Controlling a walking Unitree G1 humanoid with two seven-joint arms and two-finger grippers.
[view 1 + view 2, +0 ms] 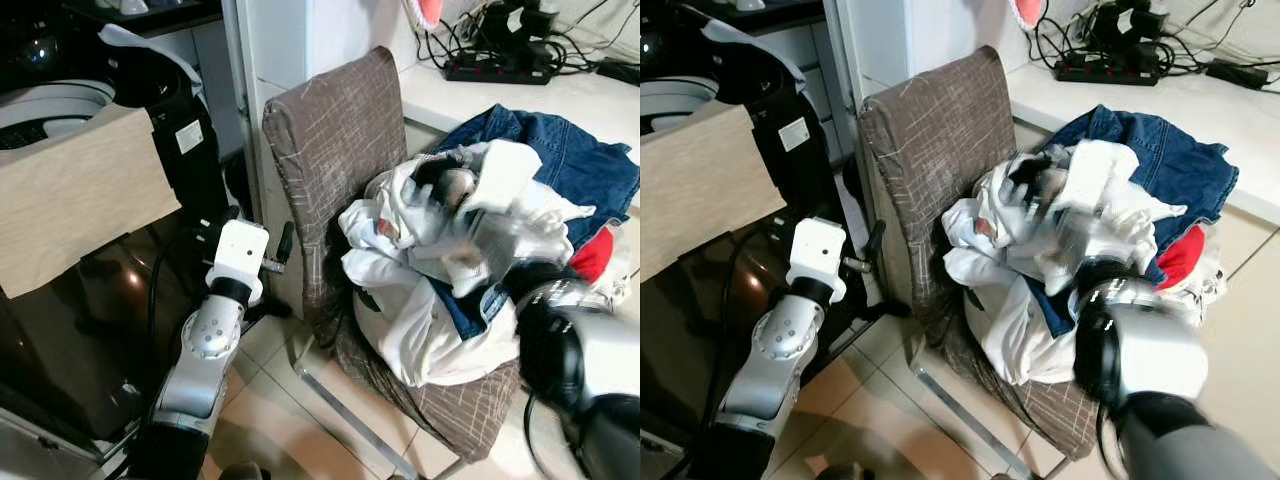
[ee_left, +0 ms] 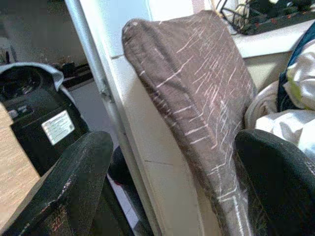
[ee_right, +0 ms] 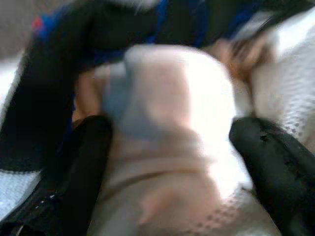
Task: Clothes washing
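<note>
A pile of clothes (image 1: 430,300), mostly white with some dark pieces, lies heaped on the seat of a brown fabric chair (image 1: 330,130). Blue jeans (image 1: 575,150) lie behind the pile on the white counter, and a red garment lies at the right side of the pile. My right arm (image 1: 590,360) reaches up into the pile, where the picture is blurred by motion. In the right wrist view my right gripper (image 3: 172,162) is open, its fingers (image 3: 88,162) wide apart with pale cloth bulging between them. My left gripper (image 2: 172,187) is open and holds nothing, beside the chair's back edge.
A top-loading washing machine (image 1: 50,105) stands at the far left, with a beige cover (image 1: 80,190) over a dark glossy cabinet in front of it. A power strip with cables (image 1: 500,65) lies on the white counter (image 1: 440,90). The floor is tiled.
</note>
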